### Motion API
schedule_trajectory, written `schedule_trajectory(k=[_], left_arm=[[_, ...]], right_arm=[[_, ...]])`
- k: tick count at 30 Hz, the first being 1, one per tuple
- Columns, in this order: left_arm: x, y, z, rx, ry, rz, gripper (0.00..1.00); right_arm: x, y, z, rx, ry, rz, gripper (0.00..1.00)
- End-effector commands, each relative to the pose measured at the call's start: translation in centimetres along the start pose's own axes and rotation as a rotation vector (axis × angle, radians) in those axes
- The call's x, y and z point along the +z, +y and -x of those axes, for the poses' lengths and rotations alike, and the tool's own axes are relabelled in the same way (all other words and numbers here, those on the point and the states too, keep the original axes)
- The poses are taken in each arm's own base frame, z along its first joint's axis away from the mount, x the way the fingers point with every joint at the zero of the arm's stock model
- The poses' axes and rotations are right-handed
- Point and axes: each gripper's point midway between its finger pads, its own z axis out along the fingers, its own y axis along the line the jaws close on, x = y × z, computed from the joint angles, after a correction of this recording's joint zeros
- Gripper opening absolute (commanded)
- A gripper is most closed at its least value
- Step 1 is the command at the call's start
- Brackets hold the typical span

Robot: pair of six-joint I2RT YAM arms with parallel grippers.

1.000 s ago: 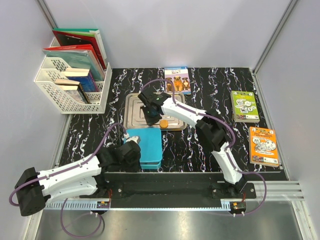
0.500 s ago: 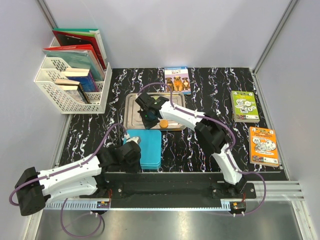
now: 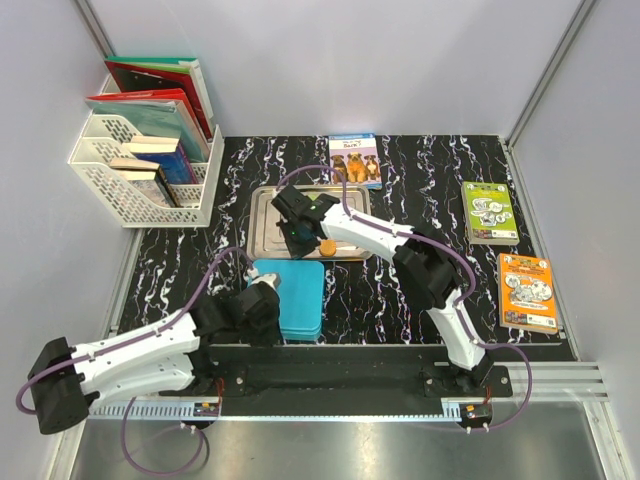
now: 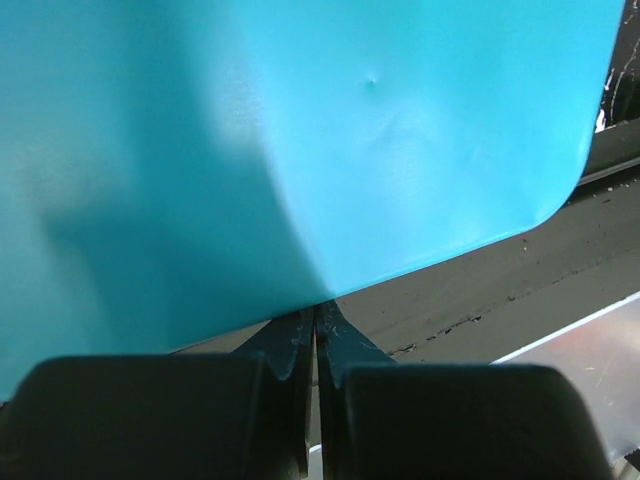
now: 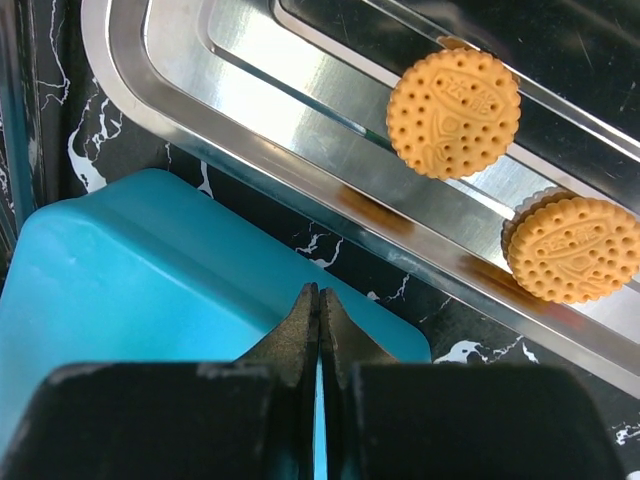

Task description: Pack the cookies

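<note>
Now, right tool (image 5: 319,292) closed, shifted slightly

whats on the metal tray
Two orange cookies lie on the tray's near side, apart. The right arm covers much of the tray from above, so the rest is hidden.

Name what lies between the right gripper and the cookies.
Right wrist view: between right gripper and cookies lie the teal box corner, black table strip and tray rim.

Black marbled table (image 3: 400,290), steel tray (image 3: 262,215), teal box (image 3: 305,300), three books (image 3: 489,212)
</note>
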Motion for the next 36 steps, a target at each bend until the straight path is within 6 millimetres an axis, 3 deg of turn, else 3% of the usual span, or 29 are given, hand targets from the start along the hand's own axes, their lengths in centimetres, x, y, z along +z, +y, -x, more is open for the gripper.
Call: schedule_trajectory(k=[1,9,15,22,27,29,32,36], left_arm=[[-1.6,-1.3,1.8,0.012,-0.074,-0.048,0.04],[-2.6,-1.3,1.6,0.011,-0.072,-0.054,0.04],[-3.3,-1.8,1.3,0.023,-0.052,-0.071,0.03],[-8.2,-3.3,3.0,0.043,-0.138,-0.137,0.01],[-11.4,-4.2,4.8,0.081,-0.216,-0.162,0.01],[-12.3,-4.2,6.4,0.084,-0.293,-0.137,0.01],[-11.6,-3.3,8.2,0.078,-0.365,-0.058,0.04],[-7.7,-2.5,8.7,0.055,-0.307,0.032,0.01]], right_arm=[[-3.9,1.6,2.0,-0.022,-0.069,0.008,0.01],[-5.7,0.8,5.5,-0.009,-0.123,0.009,0.01],[-5.5,0.5,5.5,-0.01,-0.12,-0.007,0.01],[-7.1,0.4,7.4,0.001,-0.18,-0.003,0.0],[-9.4,0.1,8.7,0.024,-0.236,-0.009,0.0],[-10.2,0.0,8.0,0.049,-0.244,-0.007,0.0],[-10.4,-0.1,6.0,0.094,-0.262,0.037,0.0],[-10.8,0.2,2.3,0.112,-0.246,0.073,0.0]])
